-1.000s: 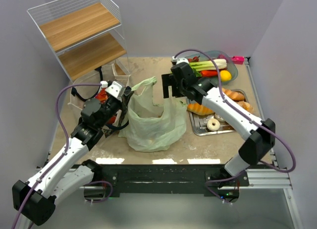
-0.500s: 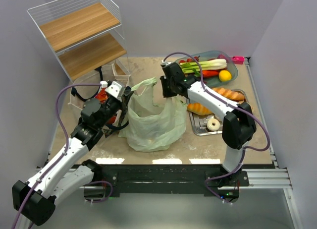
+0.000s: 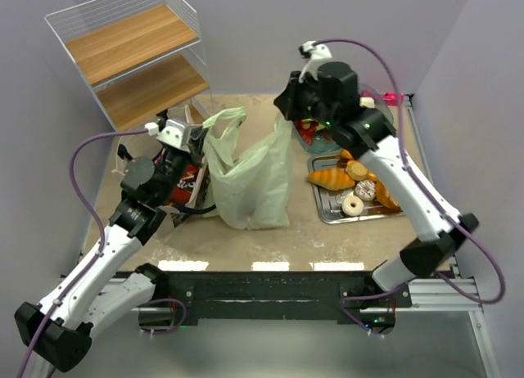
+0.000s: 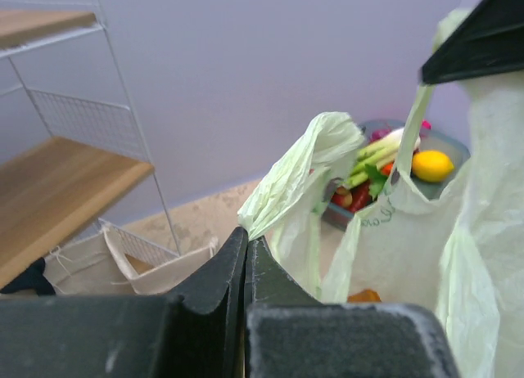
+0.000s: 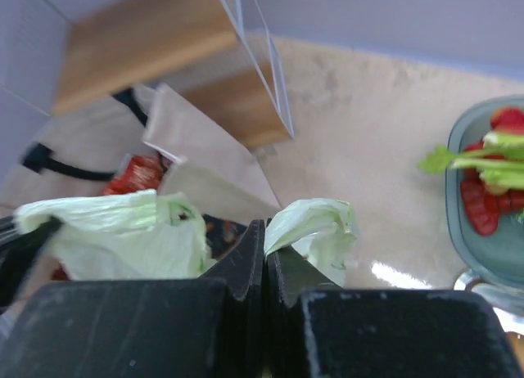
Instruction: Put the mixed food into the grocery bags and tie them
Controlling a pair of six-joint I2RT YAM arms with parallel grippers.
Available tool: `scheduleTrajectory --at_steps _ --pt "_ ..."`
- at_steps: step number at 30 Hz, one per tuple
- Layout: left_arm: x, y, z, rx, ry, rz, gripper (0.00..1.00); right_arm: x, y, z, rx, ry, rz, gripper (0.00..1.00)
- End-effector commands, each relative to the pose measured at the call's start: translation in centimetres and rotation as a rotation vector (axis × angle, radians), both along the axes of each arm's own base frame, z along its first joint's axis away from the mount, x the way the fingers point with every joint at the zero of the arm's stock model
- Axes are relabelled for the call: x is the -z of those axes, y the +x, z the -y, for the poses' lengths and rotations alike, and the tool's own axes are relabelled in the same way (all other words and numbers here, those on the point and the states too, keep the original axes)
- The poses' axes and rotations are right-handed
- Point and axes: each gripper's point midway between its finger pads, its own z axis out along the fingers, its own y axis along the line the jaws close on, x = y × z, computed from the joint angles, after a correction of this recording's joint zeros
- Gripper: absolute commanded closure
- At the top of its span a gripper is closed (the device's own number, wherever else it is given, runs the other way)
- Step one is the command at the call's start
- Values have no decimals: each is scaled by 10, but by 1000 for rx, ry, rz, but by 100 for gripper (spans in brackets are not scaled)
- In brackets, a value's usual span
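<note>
The pale-green grocery bag (image 3: 250, 175) stands pulled up tall at the table's middle, something orange showing inside it. My left gripper (image 3: 199, 139) is shut on its left handle (image 4: 299, 172), the jaws pressed together (image 4: 246, 236). My right gripper (image 3: 285, 110) is shut on the right handle (image 5: 318, 224), which bunches out beside the closed jaws (image 5: 266, 227). The beige canvas tote (image 3: 182, 182) lies left of the bag with a red snack packet (image 5: 135, 173) in it. A lemon (image 4: 431, 164) and leek (image 4: 383, 152) lie in the far bowl.
A metal tray (image 3: 327, 213) at the right holds croissants (image 3: 332, 178) and a doughnut (image 3: 352, 204). A blue-green bowl (image 5: 458, 206) of red produce sits behind it, partly under my right arm. A wire shelf with wooden boards (image 3: 131, 55) fills the back left corner.
My right gripper closed on the bag's right handle and rose toward the back. The left gripper lifted its handle too, so the slumped bag now stands stretched upright.
</note>
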Motion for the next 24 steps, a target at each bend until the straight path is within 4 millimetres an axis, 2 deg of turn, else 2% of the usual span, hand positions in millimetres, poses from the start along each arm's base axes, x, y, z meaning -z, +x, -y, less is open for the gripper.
scheduleTrajectory --at_steps 1,2,3,4,5,6,7,8,9,10,11,13,14,16,19,20,22,23,24 --pt "-23 -6 -7 -23 -60 97 100 -5 -20 11 -17 34 58 100" --pt "-11 -8 -1 12 -41 79 100 6 -22 13 -15 23 43 100" --pt "10 -8 5 35 -55 14 100 13 -25 17 -12 18 38 100" --pt "22 -7 7 47 -47 -21 100 41 -29 18 -15 -16 -8 100" --pt "35 -9 9 57 -30 -69 100 51 -31 20 -17 -23 -20 100" --pt "43 -10 9 58 -27 -94 100 51 -34 22 -19 -16 -7 100" --pt "47 -13 12 80 -20 -107 100 70 -38 24 -21 -38 -34 100" --pt "55 -16 14 98 -6 -138 100 74 -40 26 -20 -37 -39 100" --pt "53 -19 15 108 -6 -139 90 70 -44 29 -19 -27 -22 100" --pt "53 -21 15 115 -4 -145 86 78 -46 31 -20 -37 -33 100" --pt "56 -24 16 130 0 -161 74 77 -49 32 -20 -32 -27 100" --pt "49 -30 17 145 -12 -157 61 74 -55 35 -26 -24 -16 100" --pt "49 -33 18 157 -10 -166 51 73 -56 37 -26 -26 -12 100" --pt "32 -40 18 174 -47 -148 42 75 -60 40 -25 -31 -16 100" --pt "4 -50 23 226 -95 -106 21 80 -63 41 -28 -38 -27 100" --pt "-13 -54 25 247 -111 -75 13 80 -64 42 -29 -37 -28 100" --pt "-22 -51 28 257 -122 -76 8 83 -65 41 -37 -41 -35 100" --pt "-35 -50 29 260 -130 -56 6 84 -66 41 -38 -42 -37 100" --pt "-35 -45 32 261 -128 -67 5 85 -66 41 -40 -42 -37 100"
